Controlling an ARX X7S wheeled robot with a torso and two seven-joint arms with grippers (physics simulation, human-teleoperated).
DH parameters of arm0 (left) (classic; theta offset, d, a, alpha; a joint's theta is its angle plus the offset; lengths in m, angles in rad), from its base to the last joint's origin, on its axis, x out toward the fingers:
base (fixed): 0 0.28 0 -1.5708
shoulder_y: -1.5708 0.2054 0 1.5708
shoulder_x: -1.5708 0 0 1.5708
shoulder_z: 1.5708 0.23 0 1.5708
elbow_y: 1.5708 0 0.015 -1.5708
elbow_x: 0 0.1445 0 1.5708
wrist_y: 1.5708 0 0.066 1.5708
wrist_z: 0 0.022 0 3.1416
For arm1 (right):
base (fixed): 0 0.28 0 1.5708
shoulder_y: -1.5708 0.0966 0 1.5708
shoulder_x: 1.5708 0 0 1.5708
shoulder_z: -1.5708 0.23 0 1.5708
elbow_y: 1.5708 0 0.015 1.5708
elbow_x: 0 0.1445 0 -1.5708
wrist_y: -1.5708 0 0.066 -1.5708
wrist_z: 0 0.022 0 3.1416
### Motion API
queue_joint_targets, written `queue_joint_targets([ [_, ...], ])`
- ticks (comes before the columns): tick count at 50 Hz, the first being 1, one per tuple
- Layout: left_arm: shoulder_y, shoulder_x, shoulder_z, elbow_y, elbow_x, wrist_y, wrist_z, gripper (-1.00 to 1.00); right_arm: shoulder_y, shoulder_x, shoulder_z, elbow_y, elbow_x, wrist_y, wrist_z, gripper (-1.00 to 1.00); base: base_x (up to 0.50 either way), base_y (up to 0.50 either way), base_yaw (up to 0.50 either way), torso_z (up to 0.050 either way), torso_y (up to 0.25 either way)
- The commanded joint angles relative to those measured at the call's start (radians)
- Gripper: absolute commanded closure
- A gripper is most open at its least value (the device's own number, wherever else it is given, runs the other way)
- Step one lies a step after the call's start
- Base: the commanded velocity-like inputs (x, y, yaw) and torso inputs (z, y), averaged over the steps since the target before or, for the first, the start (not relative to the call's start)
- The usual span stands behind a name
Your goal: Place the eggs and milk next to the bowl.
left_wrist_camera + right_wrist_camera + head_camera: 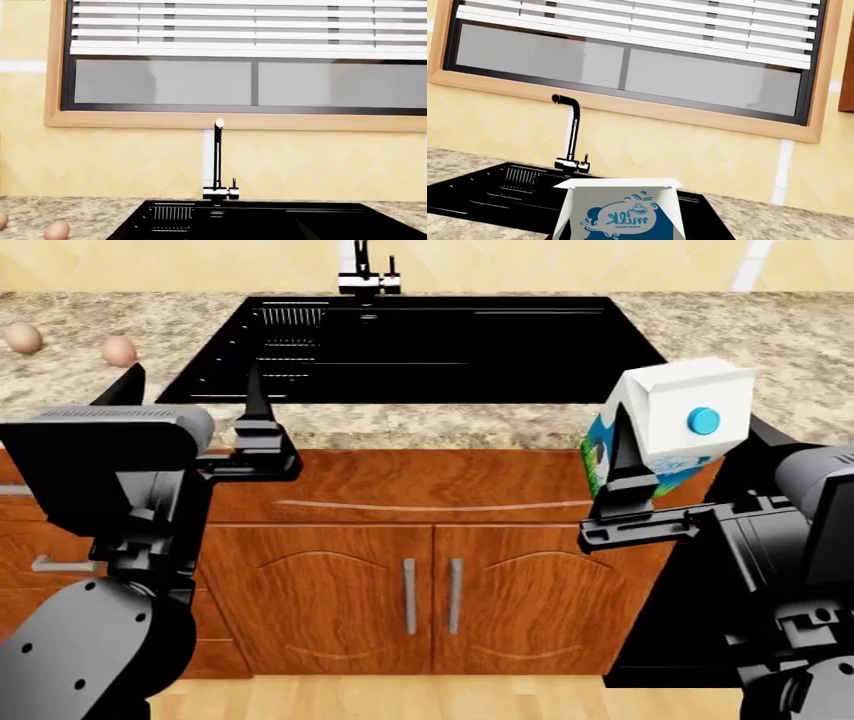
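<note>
The right gripper (638, 490) is closed around the milk (663, 420) and holds it in the air, in front of the granite counter (747, 330) and above the wooden cabinet doors (427, 590); the carton leans a little, its blue cap facing the head camera. The left gripper (190, 392) has its fingers apart and holds nothing, near the counter's front edge. The two eggs (119, 350) lie on the counter, left of the black sink (427, 350), one beside the other but apart. A faucet (217, 160) stands behind the sink, under the window (247, 55)
</note>
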Motion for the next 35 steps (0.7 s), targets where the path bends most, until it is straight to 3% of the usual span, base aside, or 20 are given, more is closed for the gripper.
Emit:
queue_joint_targets([
  [1, 0.005, -0.005, 0.011, 0.016, 0.011, 0.008, -0.001, -1.00, 0.004, 0.002, 0.015, -0.013, -0.023, 0.004, 0.000, 1.00, 0.00, -0.50, 0.00, 0.000, 0.000],
  [35, 0.013, -0.012, 0.036, 0.020, 0.078, 0.062, -0.007, -1.00, 0.006, 0.004, 0.014, -0.019, -0.017, 0.006, 0.005, 1.00, 0.00, -0.50, 0.00, 0.000, 0.000],
])
